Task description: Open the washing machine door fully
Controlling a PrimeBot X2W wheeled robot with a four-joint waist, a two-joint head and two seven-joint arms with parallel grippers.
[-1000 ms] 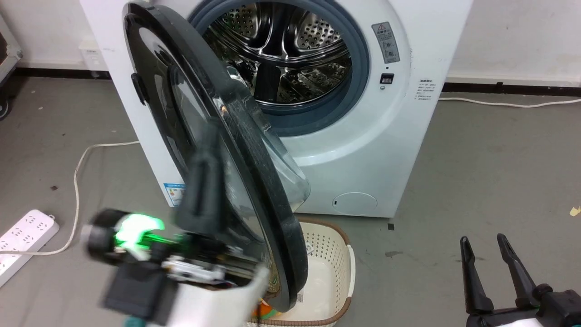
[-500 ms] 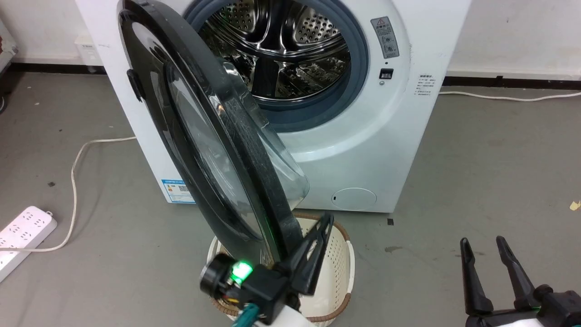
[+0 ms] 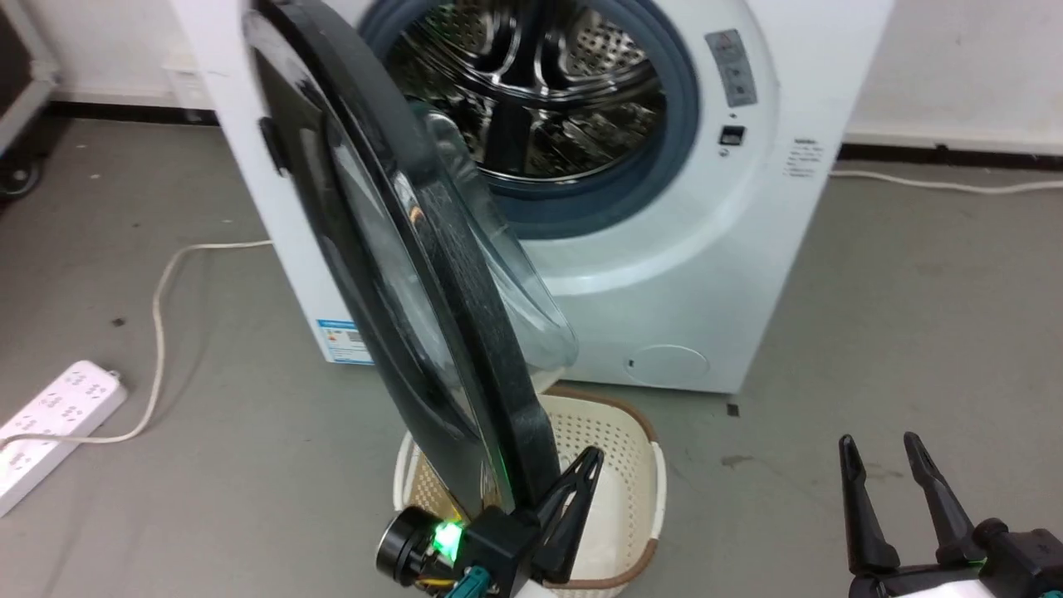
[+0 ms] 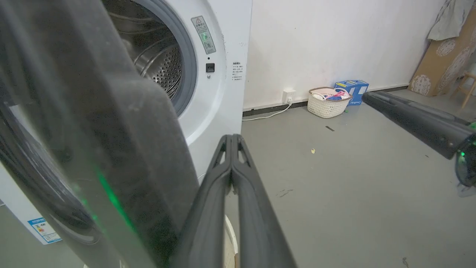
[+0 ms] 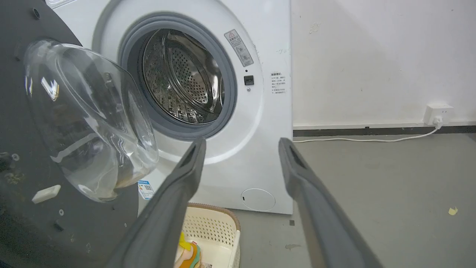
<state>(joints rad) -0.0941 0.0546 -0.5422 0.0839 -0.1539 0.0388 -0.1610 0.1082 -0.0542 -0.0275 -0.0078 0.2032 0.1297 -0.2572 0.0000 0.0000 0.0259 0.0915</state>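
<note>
My left gripper (image 3: 591,462), fingers pressed together, angles up beside the washing machine door (image 3: 490,357) bottom edge (right gripper (image 3: 878,442) fingers apart).

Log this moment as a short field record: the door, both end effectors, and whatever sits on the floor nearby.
door: washing machine door swung out from the opening, roughly edge-on to the head camera, apparently short of fully open
drum: steel drum exposed
left end effector: shut, holding nothing, beside the door's lower rim on its glass-bowl side; contact cannot be told
right end effector: open, holding nothing, apart from the door
floor: cream basket under the door's lower edge; white power strip at left
</note>
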